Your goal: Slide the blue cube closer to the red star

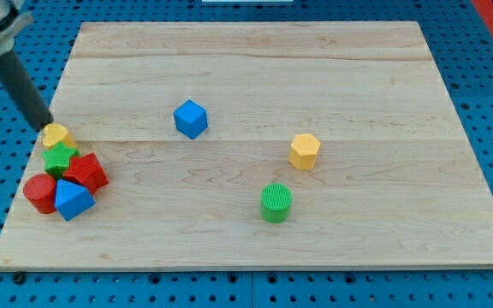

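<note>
The blue cube [191, 119] sits on the wooden board, left of centre and towards the view's top. The red star [86, 171] lies in a cluster at the board's left edge, well to the lower left of the cube. My tip [46, 127] is at the board's left edge, just above and left of the cluster, right beside a small yellow block [56, 135]. The tip is far to the left of the blue cube.
The cluster also holds a green star [59, 157], a red cylinder [38, 192] and a blue pointed block [74, 199]. A yellow hexagon block [304, 151] and a green cylinder [276, 203] stand right of centre. The wooden board [315, 68] rests on blue pegboard.
</note>
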